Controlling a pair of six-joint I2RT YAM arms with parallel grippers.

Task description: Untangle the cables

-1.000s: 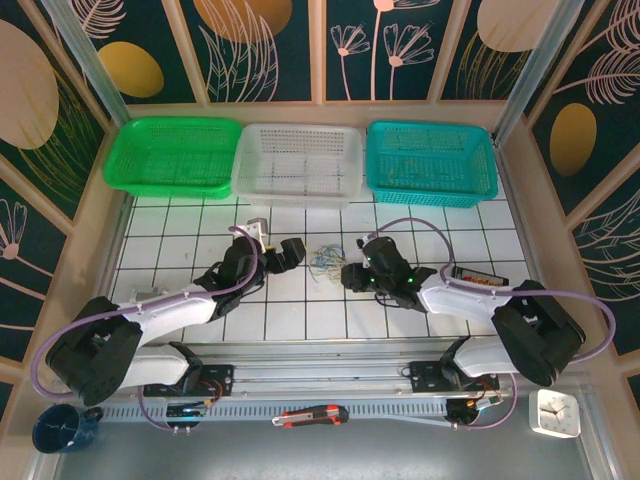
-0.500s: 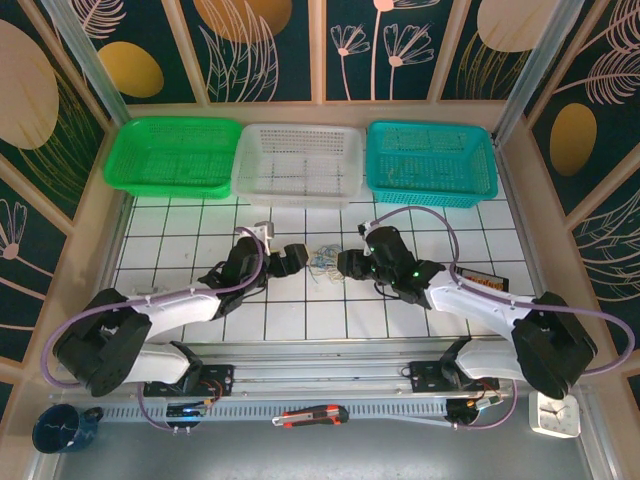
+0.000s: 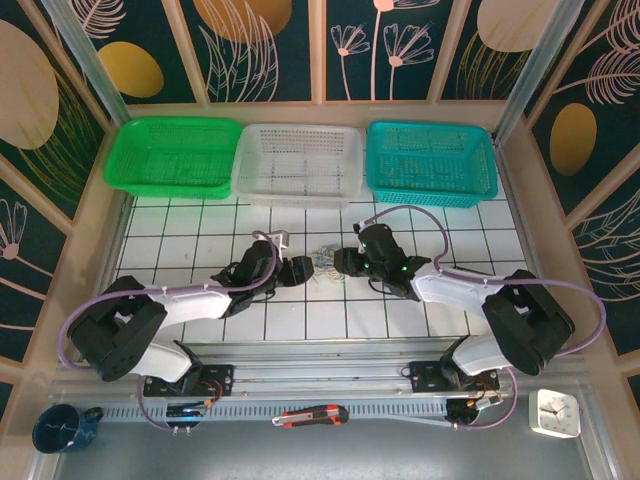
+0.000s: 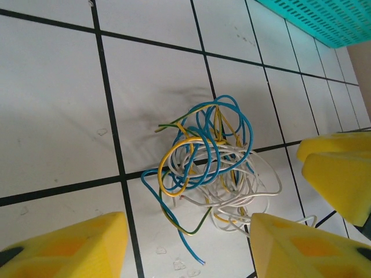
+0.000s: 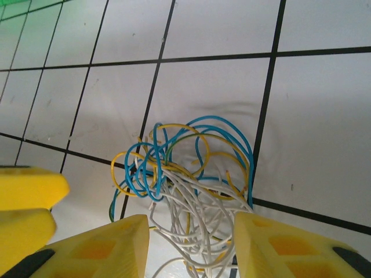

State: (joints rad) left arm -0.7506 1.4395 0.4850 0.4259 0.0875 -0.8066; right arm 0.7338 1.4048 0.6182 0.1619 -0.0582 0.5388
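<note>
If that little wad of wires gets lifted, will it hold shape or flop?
Probably flops: the cables are thin strands in loose loops. Likely very light. The loops interlock, so the whole clump may rise together.

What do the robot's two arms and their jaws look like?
The left arm and the right arm have white links, black joints and a lilac hose each. The jaws carry yellow wedge-shaped pads. Green lights glow on the right arm.
</note>
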